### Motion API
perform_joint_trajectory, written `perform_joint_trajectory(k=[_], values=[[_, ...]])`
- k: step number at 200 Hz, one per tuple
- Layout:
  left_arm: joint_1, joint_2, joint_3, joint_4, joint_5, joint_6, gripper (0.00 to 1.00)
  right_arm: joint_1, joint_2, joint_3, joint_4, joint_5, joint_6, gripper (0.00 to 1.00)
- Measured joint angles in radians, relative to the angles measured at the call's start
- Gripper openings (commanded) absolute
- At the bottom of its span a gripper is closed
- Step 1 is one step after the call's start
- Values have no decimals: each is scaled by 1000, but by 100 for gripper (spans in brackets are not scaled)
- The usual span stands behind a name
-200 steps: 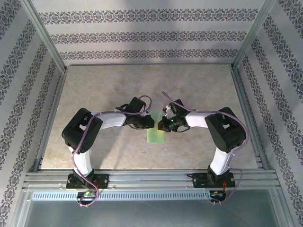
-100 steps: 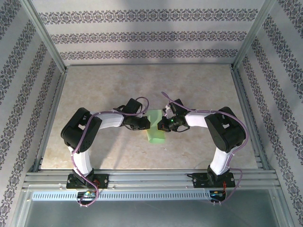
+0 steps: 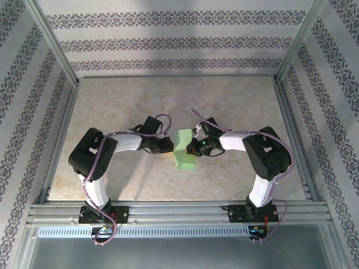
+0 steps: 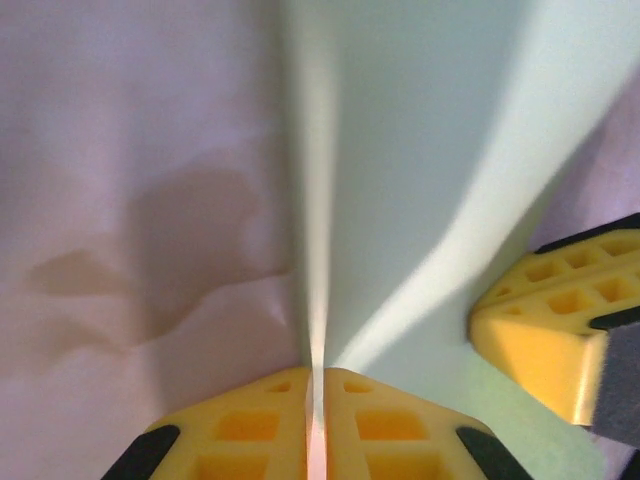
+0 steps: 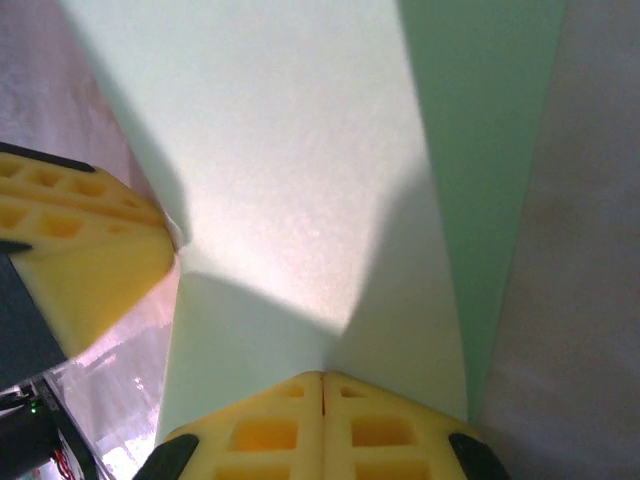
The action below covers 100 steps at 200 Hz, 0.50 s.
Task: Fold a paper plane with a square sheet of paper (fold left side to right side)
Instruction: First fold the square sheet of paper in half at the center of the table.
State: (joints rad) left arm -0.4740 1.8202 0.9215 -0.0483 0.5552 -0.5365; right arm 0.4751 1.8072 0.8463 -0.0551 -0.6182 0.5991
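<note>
The square sheet of paper [image 3: 184,154] is pale green and lies mid-table between the two arms, partly raised. My left gripper [image 3: 170,145] is at its left side. In the left wrist view, the left gripper [image 4: 317,385] is shut on a thin edge of the sheet [image 4: 420,150], which rises as a flap. My right gripper [image 3: 194,148] is at the sheet's right side. In the right wrist view, the right gripper [image 5: 322,380] is shut with its tips against the paper [image 5: 300,150], beside a crease. Each wrist view also shows one of the other gripper's yellow fingers [image 4: 540,320] [image 5: 80,250].
The beige marbled table [image 3: 123,106] is enclosed by patterned walls at the back and both sides. Aluminium posts stand at the corners. A metal rail [image 3: 179,212] runs along the near edge where the arm bases are bolted.
My left gripper has drawn back to the left with the paper's edge in it. More of the green sheet now shows between the grippers. The right gripper has stayed put.
</note>
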Motion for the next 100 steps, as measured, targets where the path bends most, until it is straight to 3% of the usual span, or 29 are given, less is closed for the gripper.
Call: perform_joint_trajectory(k=[49,100], values=[[20,-133,-3,-63,-70,40,8,0,0,0,0,0,0,0],[16,-188,-4,-41,-35,39,6,1,-3,-2,1,3,0,0]])
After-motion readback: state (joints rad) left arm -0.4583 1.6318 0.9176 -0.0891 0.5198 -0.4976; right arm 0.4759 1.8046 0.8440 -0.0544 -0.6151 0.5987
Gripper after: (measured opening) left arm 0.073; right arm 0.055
